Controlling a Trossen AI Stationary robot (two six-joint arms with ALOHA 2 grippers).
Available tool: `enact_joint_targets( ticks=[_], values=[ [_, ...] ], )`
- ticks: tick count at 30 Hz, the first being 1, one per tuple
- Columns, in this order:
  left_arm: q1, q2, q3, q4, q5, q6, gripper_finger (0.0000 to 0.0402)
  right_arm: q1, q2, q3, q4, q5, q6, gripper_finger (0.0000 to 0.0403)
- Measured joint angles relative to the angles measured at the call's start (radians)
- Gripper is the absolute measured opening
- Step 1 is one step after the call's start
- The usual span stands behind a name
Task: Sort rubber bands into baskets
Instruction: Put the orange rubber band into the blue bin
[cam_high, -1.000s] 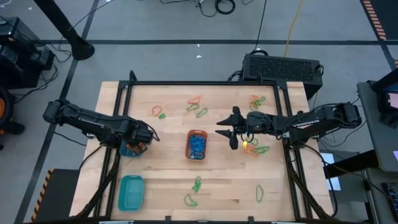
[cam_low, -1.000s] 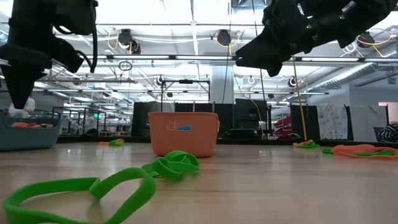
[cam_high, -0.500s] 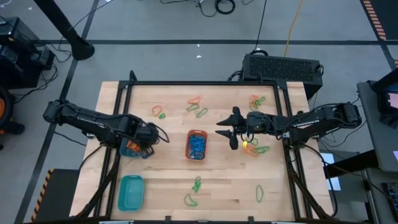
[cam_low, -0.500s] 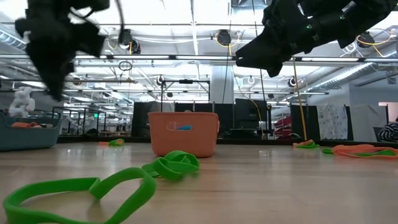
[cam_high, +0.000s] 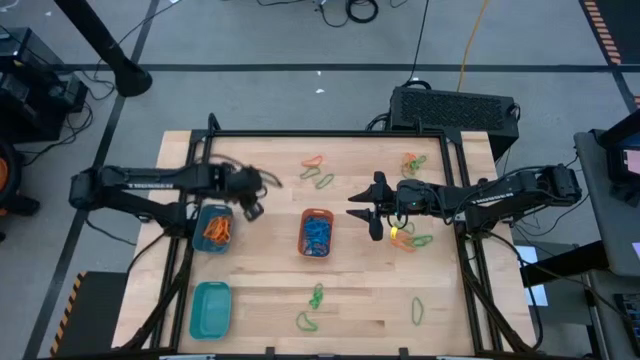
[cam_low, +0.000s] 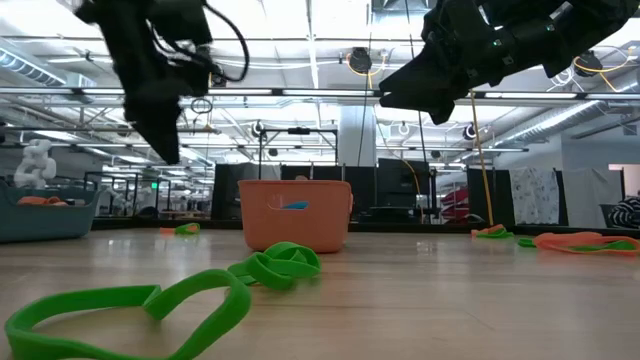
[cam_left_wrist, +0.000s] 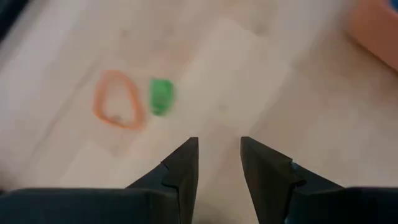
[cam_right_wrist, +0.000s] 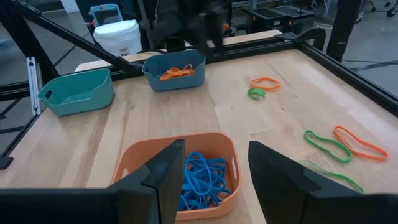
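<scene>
Rubber bands lie scattered on the wooden table. My left gripper (cam_left_wrist: 219, 167) hangs open over bare wood, just short of an orange band (cam_left_wrist: 116, 107) and a green band (cam_left_wrist: 161, 95). Behind it, the blue basket (cam_high: 213, 228) holds orange bands. The orange basket (cam_high: 317, 232) in the middle holds blue bands (cam_right_wrist: 202, 177). The teal basket (cam_high: 210, 308) stands at the near left. My right gripper (cam_high: 362, 212) waits open in the air, right of the orange basket, with nothing between its fingers.
More green and orange bands (cam_high: 415, 240) lie at the far middle (cam_high: 318, 170), the far right (cam_high: 412, 160), under the right arm and near the front edge (cam_high: 316, 296). A black frame rail (cam_high: 330, 133) runs round the table.
My left gripper has swung away from above the blue basket toward the table's far edge and a little to the right, tipping as it went. The basket and its orange bands now show uncovered. My right arm has kept still.
</scene>
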Motion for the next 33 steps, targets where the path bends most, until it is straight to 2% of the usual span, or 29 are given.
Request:
enact_joint_targets(
  ticks=[2,7,16,25,33],
  values=[
    [0.094,0.013,0.000,0.019,0.007,0.064,0.0128,0.000,0.000,0.000,0.000,0.000,0.000,0.0169],
    [0.275,0.085,0.000,0.069,0.108,0.375,0.0128,0.000,0.000,0.000,0.000,0.000,0.000,0.0169],
    [0.456,0.274,-0.001,0.099,0.151,0.767,0.0128,0.000,0.000,0.000,-0.056,0.000,-0.032,0.0169],
    [0.503,0.434,-0.001,0.145,0.112,0.895,0.0128,0.000,0.000,0.000,-0.084,0.000,-0.067,0.0169],
    [0.503,0.455,0.003,0.146,0.116,0.913,0.0128,0.000,0.000,0.000,-0.090,0.001,-0.088,0.0169]
  ],
)
